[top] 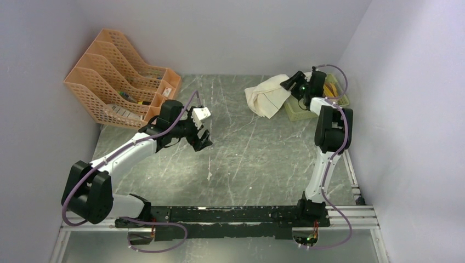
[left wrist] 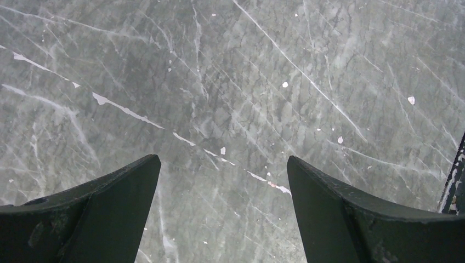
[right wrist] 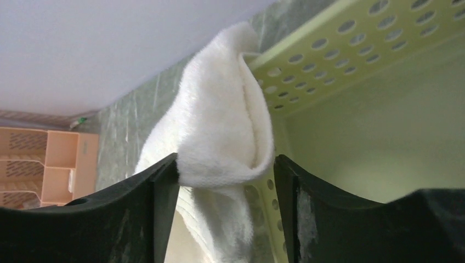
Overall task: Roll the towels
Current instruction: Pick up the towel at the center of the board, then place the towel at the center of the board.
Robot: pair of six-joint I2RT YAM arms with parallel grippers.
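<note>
The cream-white towel point(top: 267, 96) lies bunched at the back of the table, one end draped over the rim of a pale green basket point(top: 296, 112). My right gripper point(top: 287, 82) is at that end. In the right wrist view a thick, loose fold of the towel point(right wrist: 219, 126) sits between its parted fingers point(right wrist: 159, 192); the gripper point(right wrist: 226, 164) looks open around it. The mustard-yellow towel point(top: 330, 90) shows partly inside the basket, behind the right arm. My left gripper point(top: 202, 141) is open and empty over bare table point(left wrist: 224, 164), well left of the towels.
An orange slotted file rack point(top: 118, 79) stands at the back left; it also shows in the right wrist view point(right wrist: 49, 164). The green perforated basket wall point(right wrist: 351, 49) is right next to the right fingers. Walls close in the left, back and right.
</note>
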